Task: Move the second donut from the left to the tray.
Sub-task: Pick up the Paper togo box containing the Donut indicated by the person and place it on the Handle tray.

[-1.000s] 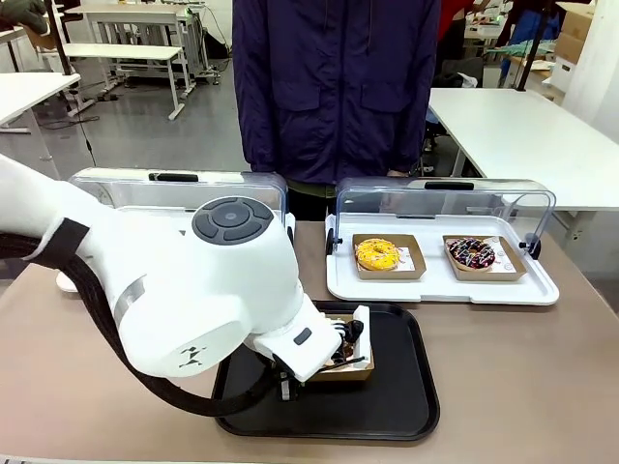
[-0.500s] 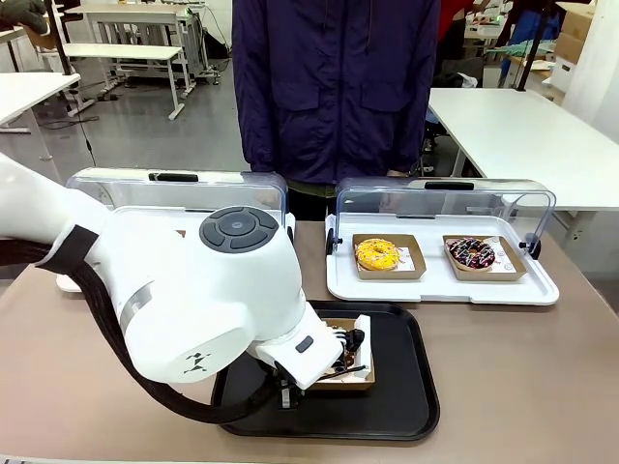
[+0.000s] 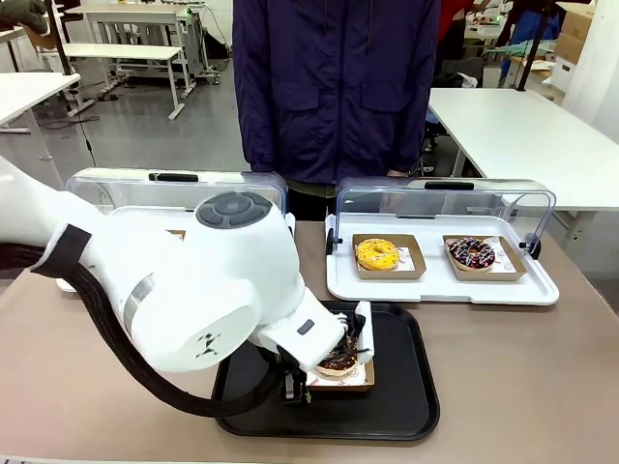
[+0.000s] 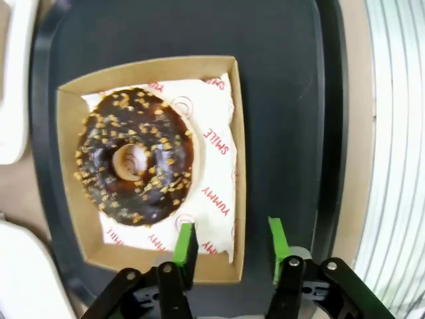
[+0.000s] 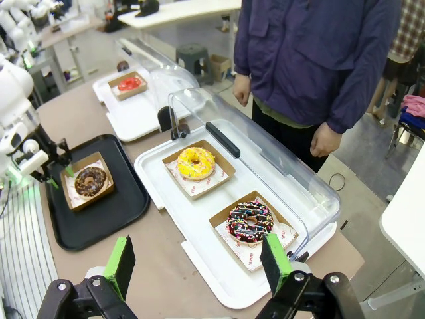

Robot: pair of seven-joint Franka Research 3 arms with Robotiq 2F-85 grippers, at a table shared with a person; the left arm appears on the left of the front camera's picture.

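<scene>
- The second donut from the left (image 4: 135, 156), dark chocolate glaze with small light specks, sits in its shallow brown cardboard tray (image 4: 70, 193) on printed white paper.
- That cardboard tray rests flat on the tray (image 4: 285, 113), the large black one with a raised rim, which lies on the desk (image 3: 522, 367) near the robot's side.
- The left gripper (image 4: 230, 242) hangs just above the cardboard tray's near edge; its fingers (image 4: 185, 244) stand apart with nothing between them (one green pad over the cardboard rim, the other over bare black plastic), and they touch neither donut nor paper as far as the wrist view shows.
- In the front view the left arm's big white body covers much of the black tray, with the donut peeking out at its right.
- The right gripper (image 5: 196, 264) is held high over the desk's edge, fingers spread wide and empty.
- Beyond the black tray, a white tray (image 3: 435, 286) with a raised clear lid holds a yellow donut (image 3: 377, 253) and a sprinkled dark donut (image 3: 472, 253), each in its own cardboard tray.
- A second white tray (image 5: 136, 113) carries a red-glazed donut (image 5: 129, 84).
- A person in a dark blue jacket (image 3: 334, 87) stands at the far side.
</scene>
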